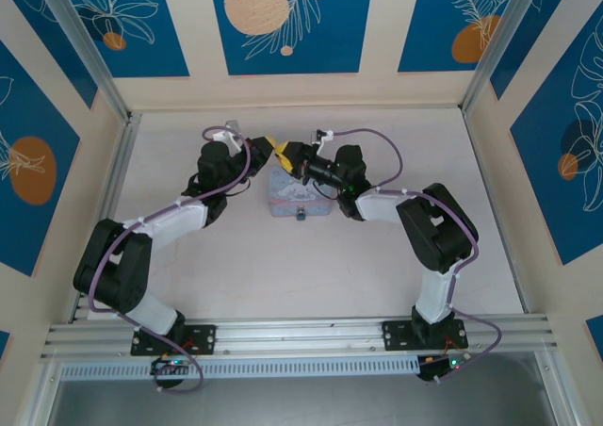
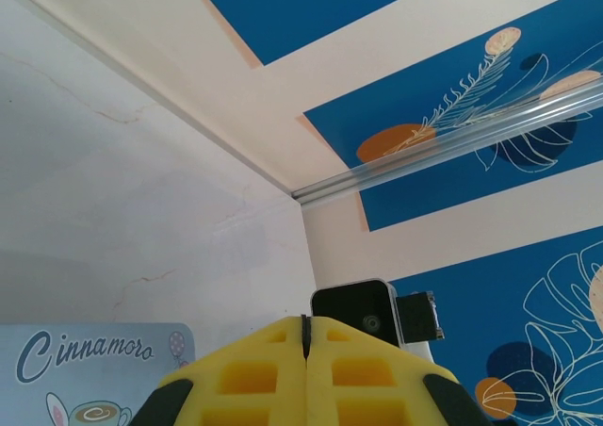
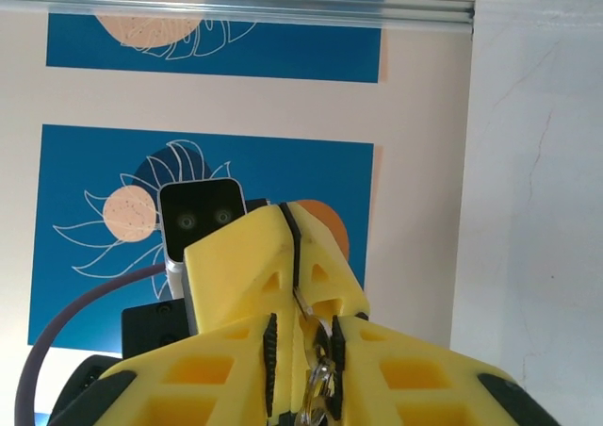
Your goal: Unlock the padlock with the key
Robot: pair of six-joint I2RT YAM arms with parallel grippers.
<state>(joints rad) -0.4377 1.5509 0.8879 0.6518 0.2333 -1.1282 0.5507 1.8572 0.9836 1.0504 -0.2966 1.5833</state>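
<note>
Left gripper pressed together on the key, a thin sliver at its tips; right gripper faces it above the tin, jaws narrow around a shiny metal piece, cannot tell if clamped. Padlock sits at tin's near edge.

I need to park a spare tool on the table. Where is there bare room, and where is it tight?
Bare: the wide near stretch of table between the tin box and the arm bases, and the far strip by the back wall. Crowded: around the tin box, where the left gripper and right gripper meet.
</note>
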